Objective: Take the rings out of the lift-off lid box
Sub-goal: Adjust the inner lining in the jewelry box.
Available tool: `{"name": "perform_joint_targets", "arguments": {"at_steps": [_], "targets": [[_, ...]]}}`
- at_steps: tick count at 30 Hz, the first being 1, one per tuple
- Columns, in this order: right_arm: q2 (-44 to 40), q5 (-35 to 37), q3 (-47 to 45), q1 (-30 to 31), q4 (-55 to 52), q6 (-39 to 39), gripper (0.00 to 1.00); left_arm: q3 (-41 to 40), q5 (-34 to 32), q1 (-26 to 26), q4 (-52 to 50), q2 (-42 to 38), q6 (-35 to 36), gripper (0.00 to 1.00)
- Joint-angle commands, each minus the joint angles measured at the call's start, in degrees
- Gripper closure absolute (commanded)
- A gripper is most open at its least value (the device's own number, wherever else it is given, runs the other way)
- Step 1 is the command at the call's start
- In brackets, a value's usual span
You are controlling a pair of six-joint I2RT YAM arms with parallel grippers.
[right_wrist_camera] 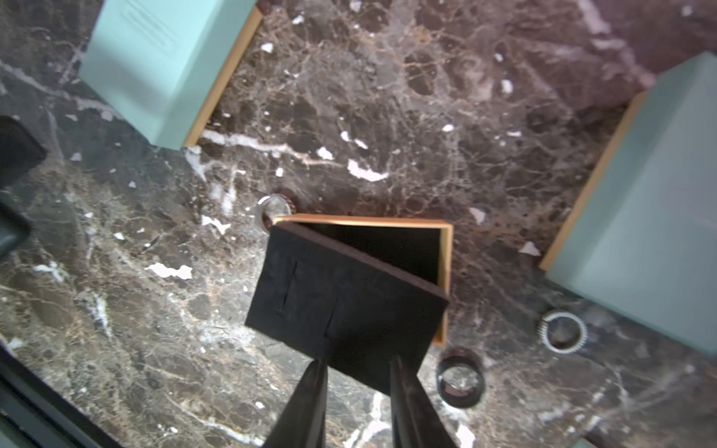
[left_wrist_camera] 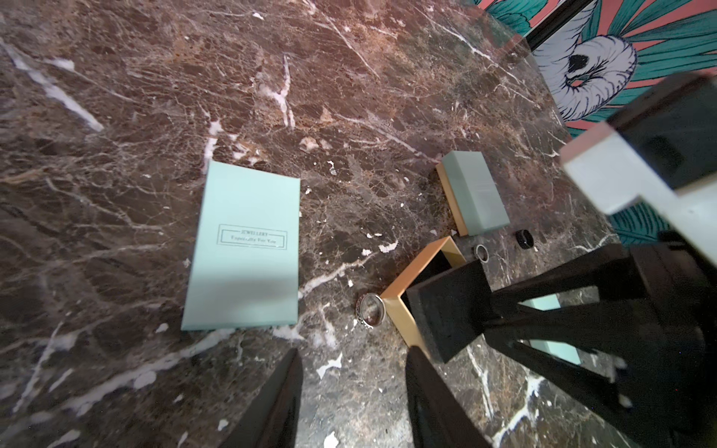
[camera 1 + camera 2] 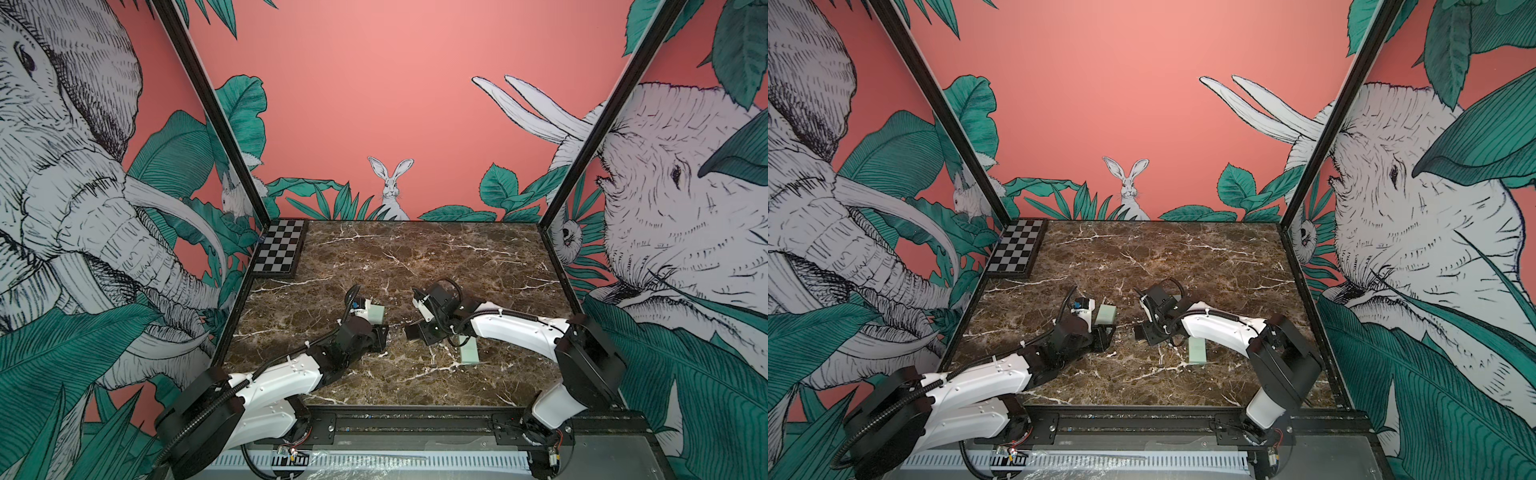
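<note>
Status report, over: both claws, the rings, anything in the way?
Left claw open, empty. Right claw shut on black foam insert above open box. Three rings on table. Insert partly hides box inside.

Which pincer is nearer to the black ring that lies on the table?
Right. The right pincer, shut on the black foam insert, hangs beside the black ring. The left pincer is open and farther off, with the open box between it and the ring.

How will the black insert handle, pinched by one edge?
Probably light and fairly stiff: the black insert shows no sag though the right gripper pinches only one edge. Its matte, foam-like face likely resists slipping from the fingers. The cut slits could tear if yanked.
</note>
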Motion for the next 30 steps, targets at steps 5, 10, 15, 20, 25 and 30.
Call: {"name": "perform_joint_targets", "arguments": {"at_steps": [5, 10, 15, 20, 25, 30], "targets": [[-2.1, 1.6, 1.8, 0.0, -1.7, -0.6, 0.69, -1.3, -1.8, 0.2, -0.8, -1.6, 0.1, 0.54], [-0.3, 1.9, 3.1, 0.0, -2.1, -0.3, 0.69, -1.8, -2.4, 0.1, -1.2, -2.3, 0.1, 0.54], [2.7, 2.2, 5.0, 0.0, -2.2, -0.2, 0.7, -2.0, -2.5, 0.2, -1.2, -2.6, -0.2, 0.54], [5.3, 1.9, 6.7, 0.0, -1.7, -0.4, 0.7, -2.4, -2.8, 0.1, -1.2, -2.9, -0.3, 0.54], [6.8, 2.6, 7.3, 0.0, -1.1, -1.0, 0.7, -3.0, -3.2, 0.2, -1.5, -3.9, -0.5, 0.54], [9.0, 3.6, 8.1, 0.0, -1.1, -2.1, 0.71, -3.4, -3.5, 0.2, -1.7, -4.4, -0.6, 0.54]]}}
